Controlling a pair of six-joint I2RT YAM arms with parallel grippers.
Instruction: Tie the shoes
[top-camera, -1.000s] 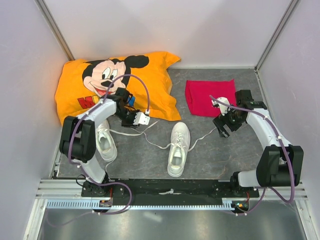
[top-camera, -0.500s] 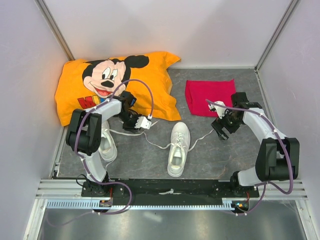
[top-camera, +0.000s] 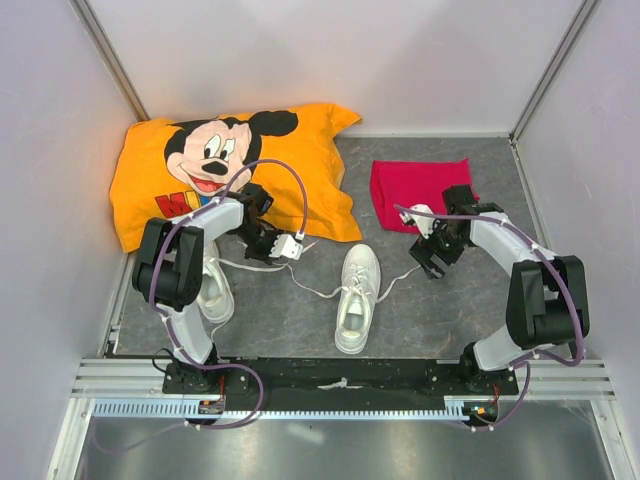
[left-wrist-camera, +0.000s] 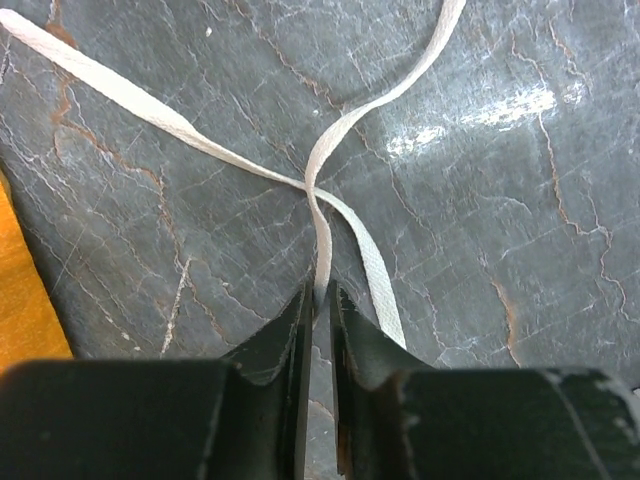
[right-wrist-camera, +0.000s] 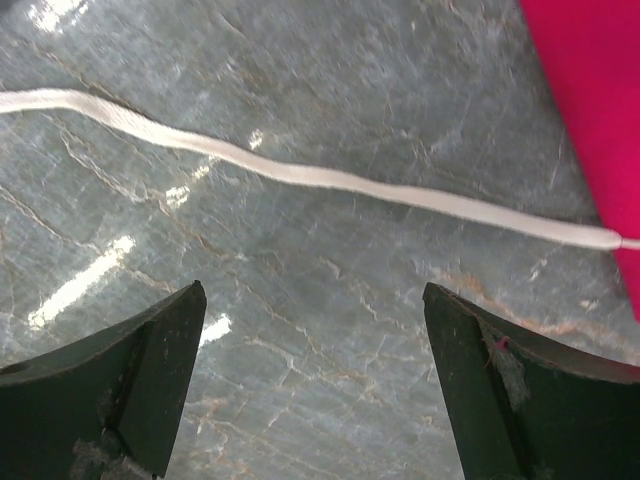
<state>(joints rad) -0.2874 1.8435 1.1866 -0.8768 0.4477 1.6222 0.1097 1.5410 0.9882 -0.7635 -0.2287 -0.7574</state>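
Start at your left: the left shoe (top-camera: 210, 282) lies on the grey mat (top-camera: 300, 325) beside the left arm, partly hidden under it, just in front of the orange pillow (top-camera: 230, 165). Its laces trail off to the right. The left gripper (top-camera: 291, 245) is down at the mat there. Its wrist view shows the fingertips (left-wrist-camera: 285, 345) pressed almost together on a flat lace strand (left-wrist-camera: 321, 235), just short of where it crosses a second strand (left-wrist-camera: 130, 110). I cannot tell which shoe the pinched strand belongs to.

Expect the lace to behave as limp, thin, light tape. It won't hold any shape you give it, and it will probably slip through smooth pads under a sharp pull. The shoes look light too, so a taut lace is likely to skid one across the mat rather than stretch; draw slowly.

The middle shoe (top-camera: 357, 297) sits in the centre, well apart from the left one. Its right lace (right-wrist-camera: 330, 182) lies flat on the mat and runs towards the red cloth (top-camera: 418, 192), with the tip at the cloth's edge. The right gripper (top-camera: 428, 256) hovers over it with its jaws spread wide and nothing in them; the lace sits just ahead of the fingertips.

Come down astride that lace, close across its flat width, and take it near the free end, clear of the cloth, so you don't pinch fabric as well
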